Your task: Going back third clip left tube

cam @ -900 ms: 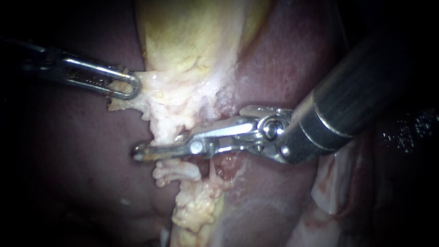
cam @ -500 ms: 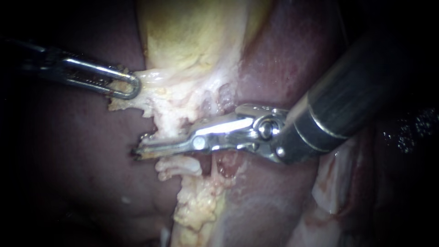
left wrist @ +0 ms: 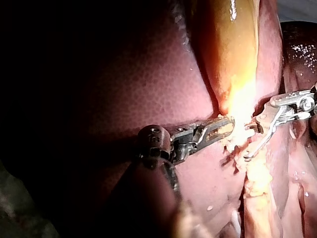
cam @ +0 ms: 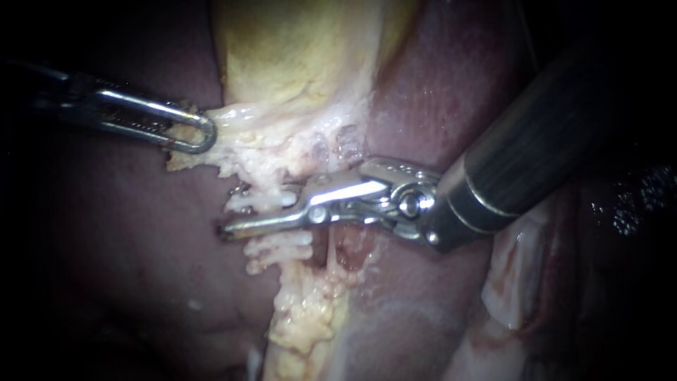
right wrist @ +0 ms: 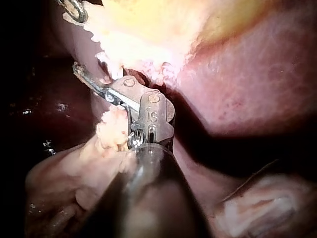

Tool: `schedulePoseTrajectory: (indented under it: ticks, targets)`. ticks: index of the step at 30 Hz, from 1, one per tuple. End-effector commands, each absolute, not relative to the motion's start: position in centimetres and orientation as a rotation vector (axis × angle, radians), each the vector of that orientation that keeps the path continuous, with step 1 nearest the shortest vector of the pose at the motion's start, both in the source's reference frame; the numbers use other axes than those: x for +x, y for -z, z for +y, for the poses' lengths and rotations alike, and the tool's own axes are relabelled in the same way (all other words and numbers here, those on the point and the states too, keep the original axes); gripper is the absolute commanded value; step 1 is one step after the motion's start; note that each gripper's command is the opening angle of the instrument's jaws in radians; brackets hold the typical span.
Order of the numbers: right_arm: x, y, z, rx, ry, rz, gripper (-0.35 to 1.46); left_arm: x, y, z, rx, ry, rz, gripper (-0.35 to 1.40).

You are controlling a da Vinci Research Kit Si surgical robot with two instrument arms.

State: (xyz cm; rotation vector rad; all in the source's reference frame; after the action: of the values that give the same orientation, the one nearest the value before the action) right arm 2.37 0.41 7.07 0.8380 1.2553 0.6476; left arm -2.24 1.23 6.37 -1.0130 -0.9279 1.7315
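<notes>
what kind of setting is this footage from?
Most likely a surgical robot bench: liver and gallbladder under close endoscope light, the left instrument gripping the gallbladder's pale edge, the right instrument at tissue just below.

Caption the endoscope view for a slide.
Left instrument grips pale tissue at the edge of the gallbladder; right instrument reaches across that tissue, over the liver.

The left instrument [cam: 204, 134] is lost in darkness toward the endoscope view's left, its shaft barely traceable. Its jaws cover the edge of the pale tissue [cam: 268, 141] they clamp. The right instrument [cam: 229, 228] lies across a tube [cam: 264, 201] and hides the stretch beneath; whether a clip sits there cannot be told. The gallbladder [cam: 296, 49] is cut off by the top edge. In the right wrist view the near shaft is blurred, and only the left instrument's tip shows.
</notes>
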Motion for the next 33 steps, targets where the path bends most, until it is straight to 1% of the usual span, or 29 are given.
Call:
schedulePoseTrajectory:
  ticks: [1,7,11,27,33]
  targets:
    - [2.35,-7.08,0.42,0.821,-0.638,1.26,0.49,-2.24,-6.37,1.23,-1.013,-1.731,-0.928,-0.35]
    - [2.24,-7.12,0.44,0.773,-0.589,1.279,0.5,-2.23,-6.36,1.23,-1.013,-1.731,-0.928,-0.35]
    - [2.18,-7.11,0.43,0.756,-0.571,1.285,0.5,-2.23,-6.36,1.23,-1.013,-1.731,-0.929,-0.35]
    - [1.93,-7.04,0.39,0.755,-0.556,1.289,0.5,-2.22,-6.35,1.23,-1.013,-1.731,-0.929,-0.35]
    - [2.02,-7.03,0.37,0.759,-0.552,1.289,0.5,-2.23,-6.35,1.23,-1.013,-1.731,-0.929,-0.35]
